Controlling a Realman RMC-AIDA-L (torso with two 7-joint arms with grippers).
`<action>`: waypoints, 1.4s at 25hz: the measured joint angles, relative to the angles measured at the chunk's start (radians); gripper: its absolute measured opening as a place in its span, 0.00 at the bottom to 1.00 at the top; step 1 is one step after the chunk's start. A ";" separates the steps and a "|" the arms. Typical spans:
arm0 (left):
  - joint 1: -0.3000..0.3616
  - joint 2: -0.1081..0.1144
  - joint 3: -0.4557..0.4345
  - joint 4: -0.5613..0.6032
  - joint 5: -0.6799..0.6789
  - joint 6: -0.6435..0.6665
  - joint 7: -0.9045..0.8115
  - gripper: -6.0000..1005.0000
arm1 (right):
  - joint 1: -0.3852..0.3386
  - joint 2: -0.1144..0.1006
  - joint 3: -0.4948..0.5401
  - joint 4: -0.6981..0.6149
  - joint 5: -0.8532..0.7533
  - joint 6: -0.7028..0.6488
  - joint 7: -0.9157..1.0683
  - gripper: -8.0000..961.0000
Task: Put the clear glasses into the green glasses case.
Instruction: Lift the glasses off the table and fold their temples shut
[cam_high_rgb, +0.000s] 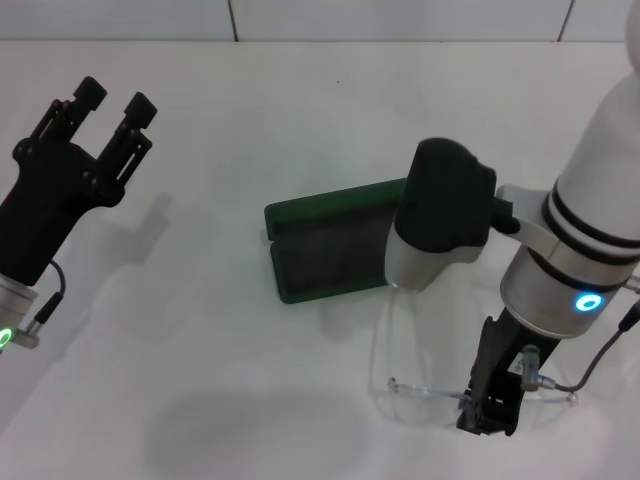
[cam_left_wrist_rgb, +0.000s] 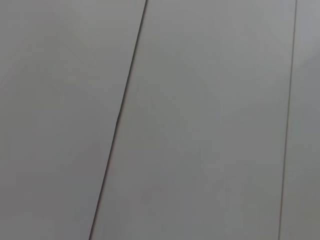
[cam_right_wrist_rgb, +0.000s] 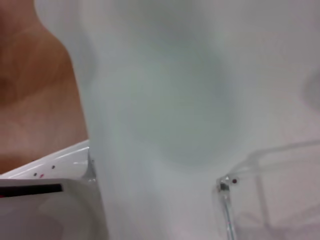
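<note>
The green glasses case (cam_high_rgb: 325, 250) lies open in the middle of the white table, its lid toward the far side; the right arm's wrist covers its right end. The clear glasses (cam_high_rgb: 420, 390) rest on the table near the front edge, right of the case, with one arm reaching back toward it. My right gripper (cam_high_rgb: 487, 418) points down at the front frame of the glasses and is shut on it. In the right wrist view a hinge and lens of the glasses (cam_right_wrist_rgb: 270, 165) show close up. My left gripper (cam_high_rgb: 115, 100) hangs open above the far left of the table, holding nothing.
The white table (cam_high_rgb: 200, 330) runs to a tiled wall at the back. The left wrist view shows only grey wall panels (cam_left_wrist_rgb: 200, 125). A white robot part (cam_right_wrist_rgb: 45, 205) and a brown surface sit at one side of the right wrist view.
</note>
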 joint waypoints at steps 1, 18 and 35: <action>0.000 0.000 0.000 0.000 0.000 0.000 0.000 0.67 | -0.003 0.000 0.009 -0.008 0.001 -0.006 -0.003 0.15; -0.004 -0.001 -0.004 -0.001 -0.004 0.002 -0.006 0.67 | -0.127 -0.003 0.334 -0.062 0.180 -0.121 -0.233 0.13; -0.003 -0.006 0.001 -0.003 -0.004 0.022 -0.010 0.67 | -0.247 -0.011 0.763 0.370 0.482 -0.154 -1.142 0.13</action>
